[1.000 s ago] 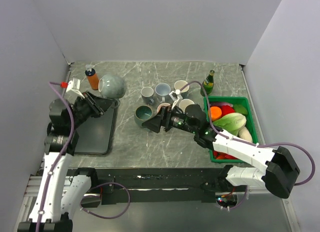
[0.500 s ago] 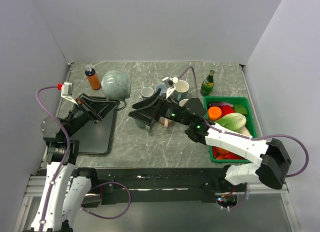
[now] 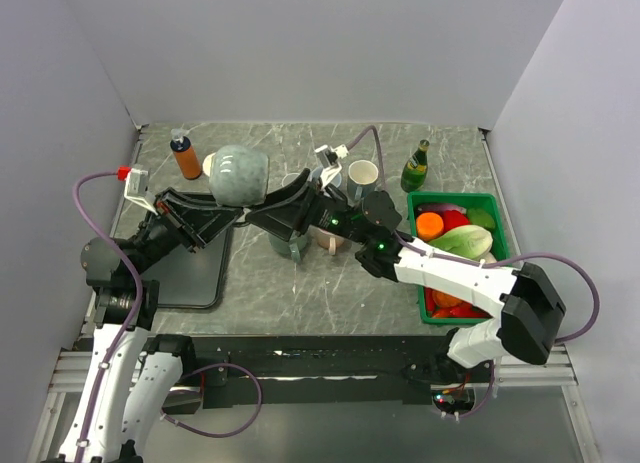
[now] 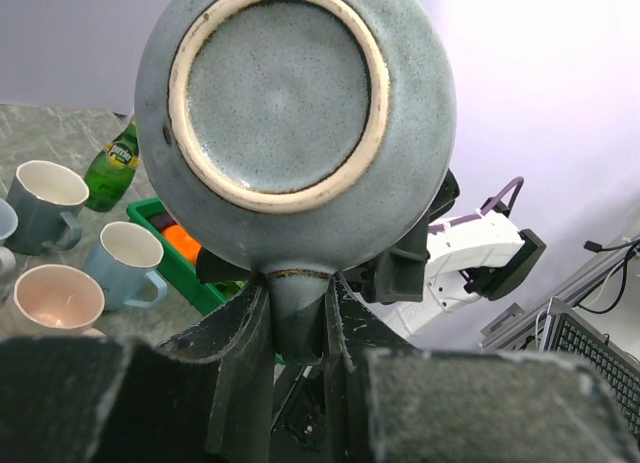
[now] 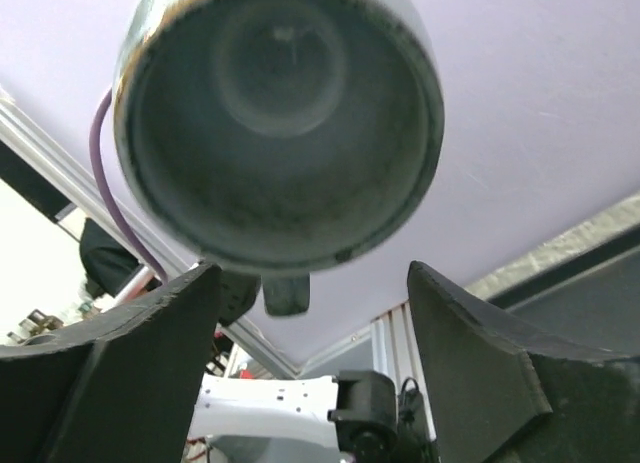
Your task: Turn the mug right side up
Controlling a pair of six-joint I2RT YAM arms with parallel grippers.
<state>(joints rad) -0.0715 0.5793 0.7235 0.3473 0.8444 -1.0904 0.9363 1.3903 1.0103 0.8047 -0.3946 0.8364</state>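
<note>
The grey-green mug [image 3: 238, 173] hangs in the air above the table's left middle. My left gripper [image 3: 228, 217] is shut on its handle [image 4: 297, 313]. The left wrist view shows the mug's round base [image 4: 280, 88] facing that camera. My right gripper [image 3: 262, 209] is open and empty, with its fingers pointing left at the mug from close by. The right wrist view looks straight into the mug's dark mouth [image 5: 280, 123], which sits above and between the spread fingers [image 5: 150, 343]. The mug lies roughly on its side, mouth toward the right arm.
Several upright mugs [image 3: 362, 173] stand mid-table behind the right arm. An orange bottle [image 3: 185, 155] is at the back left, a green bottle [image 3: 416, 165] at the back right. A green basket [image 3: 497, 205] of vegetables sits right. A dark tray [image 3: 190, 268] lies left.
My left gripper has lifted the mug and swung it right toward the centre. My right gripper has risen and moved left, until it faces the mug's mouth.
</note>
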